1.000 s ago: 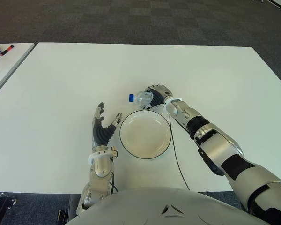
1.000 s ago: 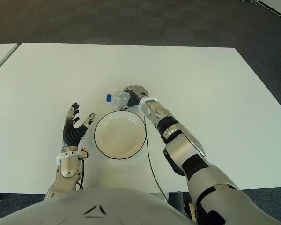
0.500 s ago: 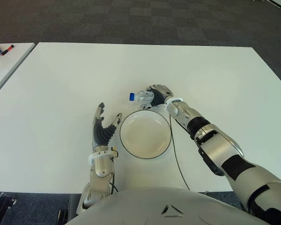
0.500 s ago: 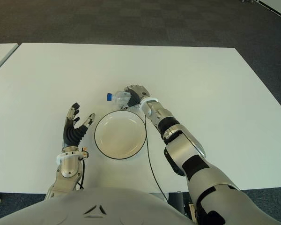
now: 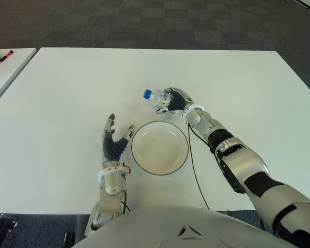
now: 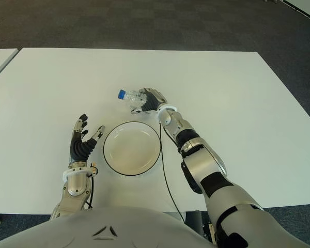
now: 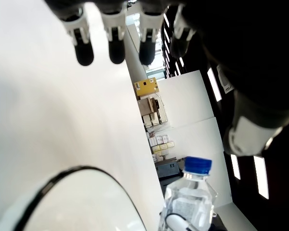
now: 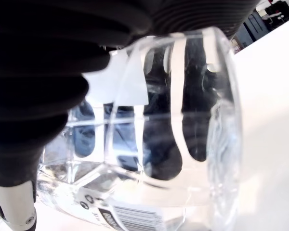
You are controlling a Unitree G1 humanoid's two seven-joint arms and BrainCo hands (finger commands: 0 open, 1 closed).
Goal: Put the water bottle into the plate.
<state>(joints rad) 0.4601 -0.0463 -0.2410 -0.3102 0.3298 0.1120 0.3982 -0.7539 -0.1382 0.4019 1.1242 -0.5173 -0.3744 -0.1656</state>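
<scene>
A small clear water bottle (image 5: 156, 97) with a blue cap (image 5: 146, 94) is held tilted, cap to the left, in my right hand (image 5: 171, 100), whose fingers wrap its body. It hangs just beyond the far rim of the white plate (image 5: 159, 148) with a dark edge, which lies on the table near me. In the right wrist view the bottle (image 8: 149, 144) fills the picture with dark fingers (image 8: 62, 57) closed around it. My left hand (image 5: 114, 142) stands open, fingers up, just left of the plate.
The white table (image 5: 67, 88) spreads wide on all sides. A thin black cable (image 5: 192, 165) runs along the plate's right side towards me. A second table edge with small items (image 5: 0, 56) shows far left.
My right hand has lifted the bottle up and away from the plate's far rim, with the cap now tipped higher. The left hand has not moved.
</scene>
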